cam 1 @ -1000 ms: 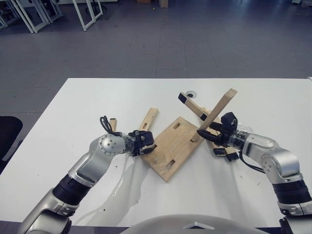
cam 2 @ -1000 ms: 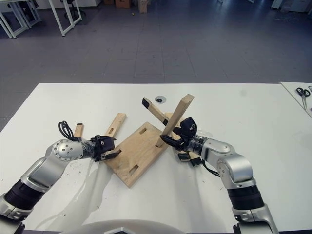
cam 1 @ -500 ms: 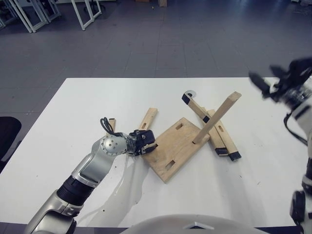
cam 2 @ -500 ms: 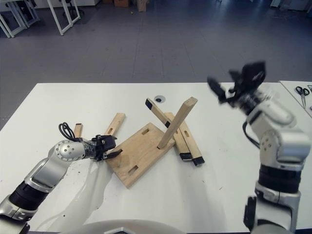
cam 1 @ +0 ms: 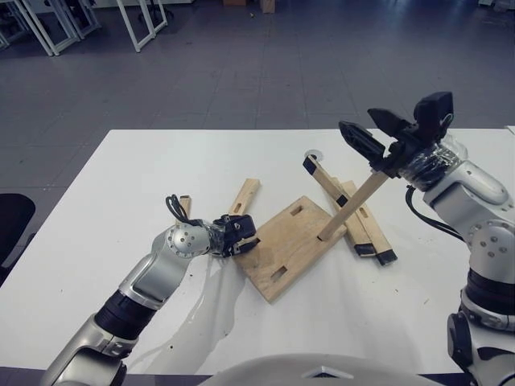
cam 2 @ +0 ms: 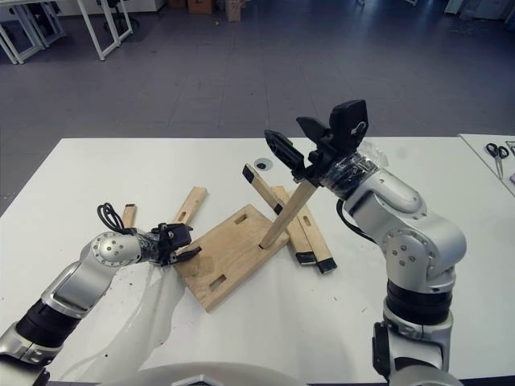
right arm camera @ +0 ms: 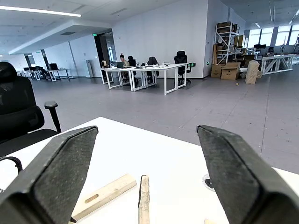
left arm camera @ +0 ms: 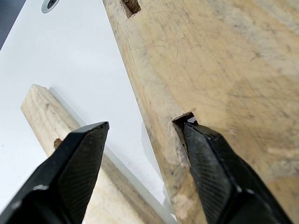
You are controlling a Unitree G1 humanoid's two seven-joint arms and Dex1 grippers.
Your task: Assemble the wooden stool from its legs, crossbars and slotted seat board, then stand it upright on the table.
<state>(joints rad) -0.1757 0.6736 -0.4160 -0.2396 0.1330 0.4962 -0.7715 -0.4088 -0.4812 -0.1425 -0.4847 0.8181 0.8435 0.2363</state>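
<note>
Left eye view is showing my left gripper (cam 1: 239,236) sitting at the left corner of the slotted seat board (cam 1: 294,241), which is lying flat on the white table (cam 1: 121,177). Its fingers (left arm camera: 212,163) are standing apart. One is touching the board's edge at a notch and the other is hanging over the table beside a loose crossbar (cam 1: 247,197), so I am bracing the board, not clamping anything. If I am pushing here while the other arm is working, the board is likely to slide or swing and knock that crossbar away.

Moving right, one leg (cam 1: 352,204) is standing in a slot of the board, leaning to the right with nothing holding it. I am judging it only partly seated, so a sideways nudge could be levering it out or lifting the board's far edge. Just beside it, more black-tipped legs (cam 1: 370,237) are lying together on the table, and a falling leg would be scattering them.

Farthest right, my right gripper (cam 1: 372,133) is hovering released, jaws wide, just above the leaning leg's top end. If I am coming down off-centre, one finger could be striking that end and toppling the leg before I am closing around it.
</note>
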